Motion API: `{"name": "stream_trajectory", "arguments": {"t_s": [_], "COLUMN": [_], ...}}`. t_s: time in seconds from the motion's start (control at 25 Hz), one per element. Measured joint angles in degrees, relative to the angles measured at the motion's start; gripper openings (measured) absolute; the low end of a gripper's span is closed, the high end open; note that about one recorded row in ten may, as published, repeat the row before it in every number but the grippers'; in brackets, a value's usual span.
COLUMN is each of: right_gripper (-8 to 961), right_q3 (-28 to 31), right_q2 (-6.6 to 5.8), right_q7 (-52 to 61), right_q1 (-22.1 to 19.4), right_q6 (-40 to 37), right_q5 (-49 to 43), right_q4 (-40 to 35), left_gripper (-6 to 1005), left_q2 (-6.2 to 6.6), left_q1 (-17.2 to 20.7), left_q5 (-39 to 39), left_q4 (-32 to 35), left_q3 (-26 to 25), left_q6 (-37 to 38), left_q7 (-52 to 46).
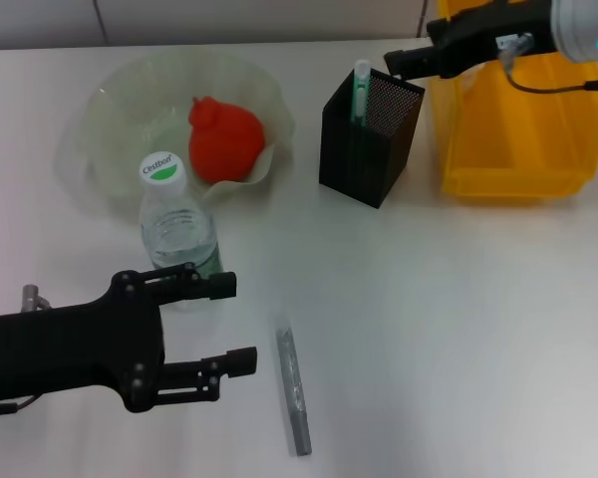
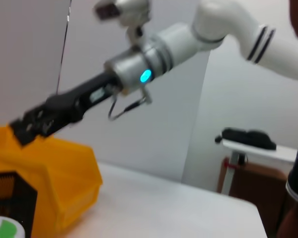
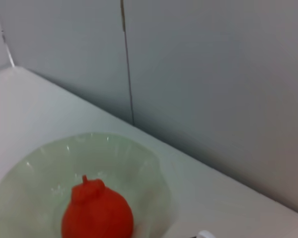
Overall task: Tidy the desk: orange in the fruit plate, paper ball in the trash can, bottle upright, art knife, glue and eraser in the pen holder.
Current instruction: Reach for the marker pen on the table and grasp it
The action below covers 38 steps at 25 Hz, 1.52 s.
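The right hand (image 1: 391, 62) hovers above the pen holder (image 1: 369, 137); whether it is clamped I cannot tell. It is empty. The left hand (image 1: 234, 324) waits spread apart by the upright bottle (image 1: 175, 224).

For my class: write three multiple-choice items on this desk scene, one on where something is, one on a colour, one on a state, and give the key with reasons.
1. Where is the red-orange roundish orange?
A. In the translucent pale-green ruffled fruit plate
B. In the bin
C. On the bare desk

2. What colour is the large rectangular plastic trash can?
A. Black
B. Yellow
C. Green

3. How is the clear plastic bottle with the white-and-green cap?
A. Lying down
B. Upright
C. Inside the black square mesh pen holder

Key: A, the fruit sits inside the wavy rim; B, its walls are bright yellow; B, its cap faces up, beside the open left gripper.
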Motion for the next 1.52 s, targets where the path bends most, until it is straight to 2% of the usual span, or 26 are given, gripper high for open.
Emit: {"name": "stream_trajectory", "arguments": {"t_s": [0.08,0.12,0.16,0.2,0.28,0.36,0.44,0.48,0.52,0.56,0.6,0.68,0.8,0.84,0.88,1.0,1.16,1.24,1.52], "right_gripper": [613,639,665,691,717,717,716,716,716,716,716,716,716,715,715,715,714,714,712], "right_q3": [-0.1,-0.1,0.0,0.1,0.2,0.2,0.5,2.0,2.0,3.2,4.7,7.6,11.0,12.0,12.8,14.1,14.3,14.3,14.3], "right_q2": [-0.05,-0.1,-0.11,-0.14,-0.13,-0.06,-0.06,-0.08,-0.08,-0.08,-0.07,-0.03,-0.09,-0.11,-0.11,-0.06,-0.04,-0.05,-0.08], "right_q7": [-1.1,-2.4,-4.6,-7.5,-15.0,-24.4,-32.7,-39.6,-39.6,-42.0,-44.5,-49.3,-55.5,-57.4,-59.4,-63.3,-66.0,-67.3,-69.5], "right_q1": [-3.7,-5.9,-8.5,-11.2,-16.3,-21.1,-23.9,-25.4,-25.4,-25.7,-25.8,-26.0,-25.9,-25.9,-26.0,-26.3,-25.8,-25.6,-25.5], "right_q6": [-1.1,-1.8,-2.7,-3.7,-5.6,-7.5,-9.7,-12.9,-12.9,-14.4,-15.9,-18.4,-20.5,-21.0,-21.4,-21.9,-21.9,-21.8,-21.6], "right_q5": [3.6,6.2,9.7,13.7,21.6,29.4,34.4,36.9,36.9,37.5,37.8,37.9,38.0,38.1,38.1,38.1,38.2,38.2,38.2], "right_q4": [-3.5,-5.2,-6.8,-7.9,-8.6,-6.3,-1.6,4.6,4.6,7.3,10.2,15.9,22.6,24.2,25.4,27.6,30.1,31.0,31.6], "left_gripper": [760,760,760,760,760,759,759,759,759,759,759,759,759,759,759,759,758,758,758], "left_q2": [0.01,0.1,0.11,0.11,0.11,0.1,0.09,0.08,0.08,0.07,0.07,0.0,0.0,-0.02,-0.16,-0.19,-0.21,-0.26,-0.29], "left_q1": [1.4,3.1,3.9,3.9,5.1,5.9,6.0,5.8,5.8,5.4,5.4,3.5,3.5,2.1,-1.6,-3.8,-4.7,-5.5,-6.7], "left_q5": [0.6,2.1,3.5,3.5,7.2,12.0,15.7,20.4,20.4,23.3,23.3,28.9,28.9,31.8,37.6,42.5,46.7,52.2,56.4], "left_q4": [5.5,11.8,15.2,15.2,21.3,28.0,32.5,36.9,36.9,39.2,39.2,43.1,43.1,44.3,44.4,44.2,44.3,44.3,43.9], "left_q3": [2.9,6.5,8.2,8.2,11.4,15.3,18.0,21.0,21.0,22.9,22.9,26.7,26.7,28.2,30.0,33.1,36.3,41.3,46.9], "left_q6": [-2.6,-5.9,-7.6,-7.6,-10.2,-12.5,-13.7,-14.9,-14.9,-15.6,-15.6,-17.0,-17.0,-17.5,-19.1,-20.2,-21.6,-23.8,-24.8], "left_q7": [-5.0,-10.6,-13.6,-13.6,-19.7,-27.6,-33.5,-40.2,-40.2,-44.5,-44.5,-53.7,-53.7,-58.6,-70.0,-77.8,-81.6,-85.2,-87.7]}}
